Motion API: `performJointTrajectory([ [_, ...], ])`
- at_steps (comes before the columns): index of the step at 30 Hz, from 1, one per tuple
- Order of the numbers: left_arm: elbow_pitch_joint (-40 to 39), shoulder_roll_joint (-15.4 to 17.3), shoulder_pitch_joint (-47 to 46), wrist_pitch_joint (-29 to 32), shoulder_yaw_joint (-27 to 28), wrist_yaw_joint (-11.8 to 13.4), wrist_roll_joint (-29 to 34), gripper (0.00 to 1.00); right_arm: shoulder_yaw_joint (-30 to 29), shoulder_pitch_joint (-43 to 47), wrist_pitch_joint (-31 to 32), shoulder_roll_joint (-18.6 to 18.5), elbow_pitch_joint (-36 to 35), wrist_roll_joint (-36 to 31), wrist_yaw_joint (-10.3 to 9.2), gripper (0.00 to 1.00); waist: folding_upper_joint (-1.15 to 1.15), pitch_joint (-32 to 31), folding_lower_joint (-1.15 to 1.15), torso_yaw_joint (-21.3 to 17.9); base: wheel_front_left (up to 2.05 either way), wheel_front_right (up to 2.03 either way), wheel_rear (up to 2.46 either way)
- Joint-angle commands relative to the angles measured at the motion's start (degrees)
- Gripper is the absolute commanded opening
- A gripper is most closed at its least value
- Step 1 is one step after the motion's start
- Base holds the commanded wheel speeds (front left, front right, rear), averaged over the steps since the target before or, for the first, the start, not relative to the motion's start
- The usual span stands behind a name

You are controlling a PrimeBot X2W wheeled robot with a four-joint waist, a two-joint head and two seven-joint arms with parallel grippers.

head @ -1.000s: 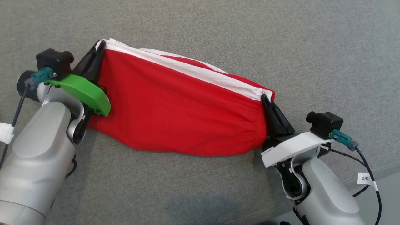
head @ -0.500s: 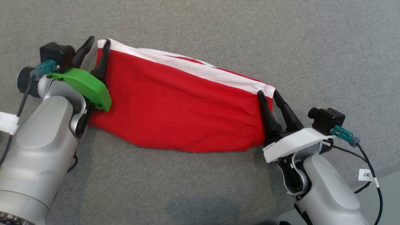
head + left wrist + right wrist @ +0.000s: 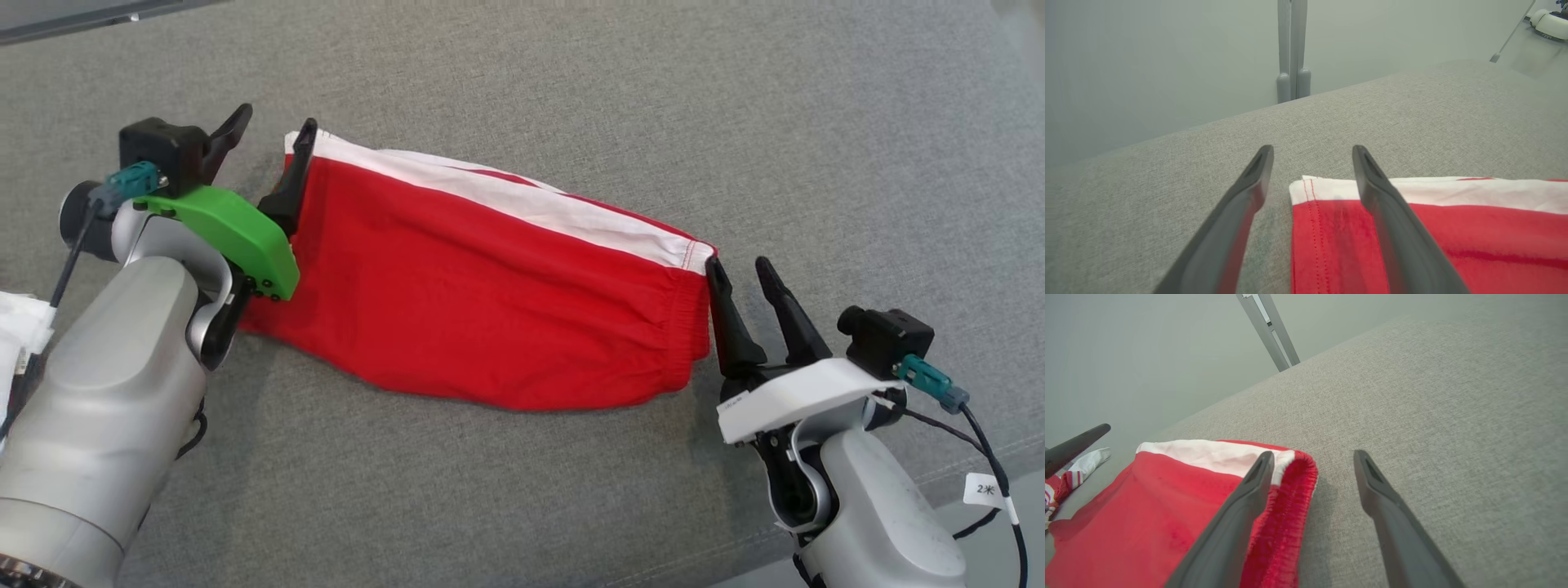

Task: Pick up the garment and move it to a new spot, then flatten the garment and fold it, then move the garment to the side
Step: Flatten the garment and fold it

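Note:
The garment [image 3: 490, 302], red with a white band along its far edge, lies stretched flat on the grey fabric surface [image 3: 653, 106]. My left gripper [image 3: 273, 122] stands open at its left end. In the left wrist view [image 3: 1311, 149] one finger hangs over the garment's stitched corner [image 3: 1474, 237] and the other over bare fabric. My right gripper [image 3: 740, 265] stands open at the elastic right end. In the right wrist view [image 3: 1313, 454] one finger sits over the red gathered edge [image 3: 1147, 506], the other beside it. Neither gripper holds the cloth.
The surface's front edge runs across the lower right corner [image 3: 992, 453]. A crumpled white and red striped cloth [image 3: 1069, 473] lies off the left end. A grey post [image 3: 1292, 49] stands behind the far edge. Bare grey fabric stretches beyond and in front of the garment.
Both grippers have opened and let go of the garment's two ends, which now rest on the surface. The right arm has drawn back slightly. The head camera has shifted a little.

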Motion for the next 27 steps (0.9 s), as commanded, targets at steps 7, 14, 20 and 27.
performJointTrajectory([
  [7, -2.0, 2.7, 3.8, -0.2, 1.1, 0.1, -3.2, 1.0, -2.5, 3.6, -0.2, -0.1, -0.9, -2.2, -0.04, 1.0, 0.0, -3.9, 0.0, 1.3, 0.0, 0.0, 0.0],
  [14, -3.8, 3.2, 9.8, 1.8, 0.7, 0.1, -6.2, 1.0, -4.3, 6.1, -0.2, -0.1, -2.2, -3.3, -0.04, 1.0, 0.0, -6.5, 0.0, 2.5, 0.0, 0.0, 0.0],
  [20, -5.5, 2.8, 14.4, 7.0, -0.2, 0.1, -9.2, 1.0, -5.1, 7.1, 0.4, -0.1, -3.9, -4.0, -0.04, 1.0, 0.0, -7.9, 0.0, 2.8, 0.0, 0.0, 0.0],
  [27, -6.3, 3.3, 16.0, 13.7, -0.5, 2.0, -11.5, 1.0, -5.1, 7.4, 1.4, -0.1, -5.8, -4.3, -0.04, 1.0, 0.0, -7.6, 0.0, 2.1, 0.0, 0.0, 0.0],
])
